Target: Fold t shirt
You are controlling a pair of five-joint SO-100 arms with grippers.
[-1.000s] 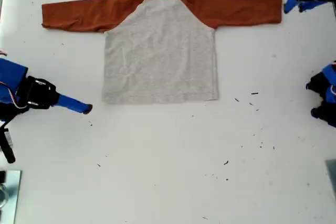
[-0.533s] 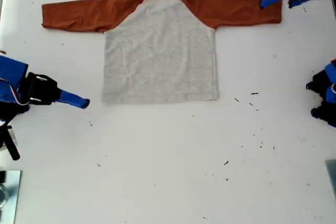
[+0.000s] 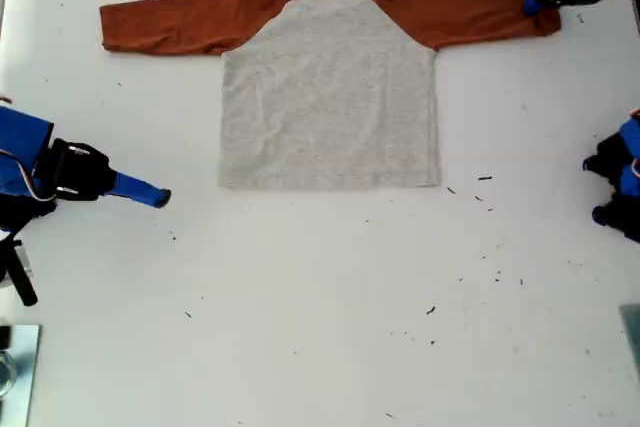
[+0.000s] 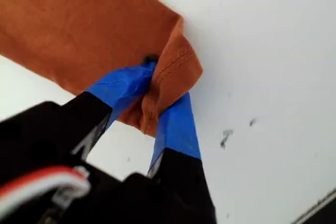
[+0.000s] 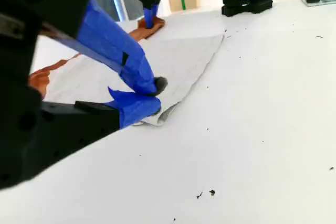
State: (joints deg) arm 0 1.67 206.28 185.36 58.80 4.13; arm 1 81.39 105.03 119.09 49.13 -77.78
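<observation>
my first gripper (image 4: 160, 95) has its jaws clamped on the t shirt (image 3: 330, 87) cuff; my second gripper (image 3: 160, 196) jaws together.

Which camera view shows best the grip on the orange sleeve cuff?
The first wrist view: my first gripper pinches the bunched cuff close up. The exterior view shows it small, at its upper right corner. The second wrist view shows it far away.

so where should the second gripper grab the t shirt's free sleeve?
Grip the cuff end of the free rust-orange sleeve of the t shirt, coming in from the exterior view's left. It lies flat and straight, cuff outermost. My first gripper already pinches the other cuff.
</observation>
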